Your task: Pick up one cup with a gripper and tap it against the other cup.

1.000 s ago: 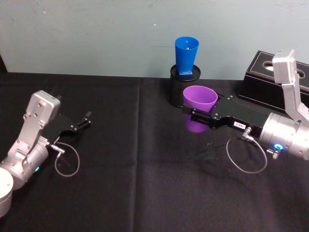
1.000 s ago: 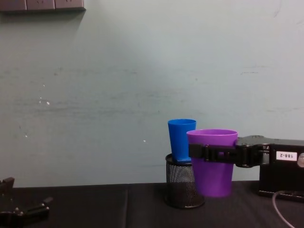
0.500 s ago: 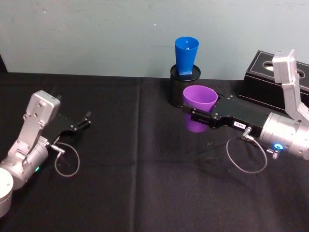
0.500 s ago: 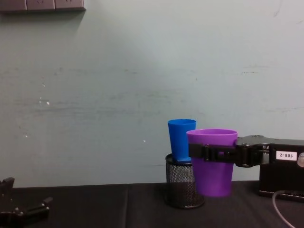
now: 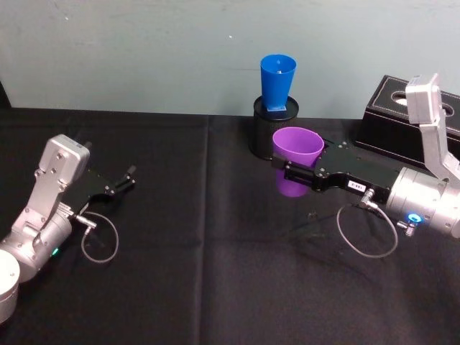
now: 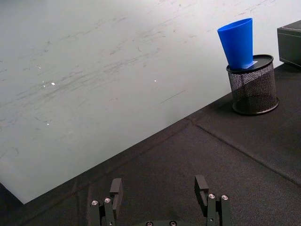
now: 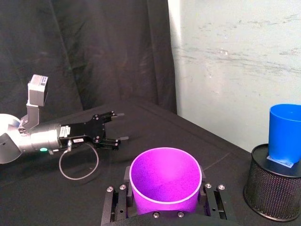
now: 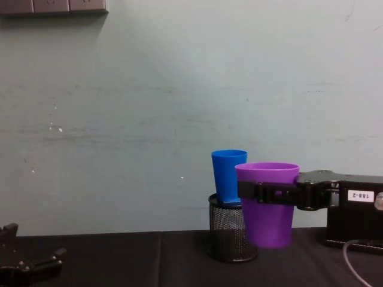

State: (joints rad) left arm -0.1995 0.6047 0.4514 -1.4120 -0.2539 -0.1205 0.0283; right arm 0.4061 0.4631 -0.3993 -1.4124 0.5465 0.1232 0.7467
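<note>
Purple cup [image 5: 296,159]: plastic tapered tumbler, smooth, wider at the rim, upright, mouth up and nothing seen inside in the right wrist view [image 7: 165,181]; held clear of the tablecloth, its base above the cloth in the chest view [image 8: 268,203]. Right gripper [image 5: 287,172]: slim black two-fingered claw bearing a small white number label [image 8: 360,195], on a silver-grey arm reaching in from the right; fingers clamped on either side of the purple cup just below its rim, arm roughly level. Blue cup [image 5: 277,84]: bright blue plastic tapered tumbler, standing upright with its narrow base on the flat closed top of the black wire-mesh pen holder [image 5: 266,132], its whole body rising above the holder; seen likewise in the left wrist view [image 6: 237,41]. Relation: the purple cup sits just in front of and slightly right of the holder in the head view; in the chest view its left edge overlaps the blue cup [image 8: 227,176], though whether the two cups are touching cannot be told. Pen holder: stands on the black tablecloth [image 5: 215,287] near the pale wall. Black box [image 5: 394,122]: at the far right of the table, behind the right arm. Left gripper [image 5: 122,182]: black claw on a silver-grey arm, low over the cloth at the left, well apart from both cups; fingers spread and holding nothing, as the left wrist view [image 6: 159,193] shows.
</note>
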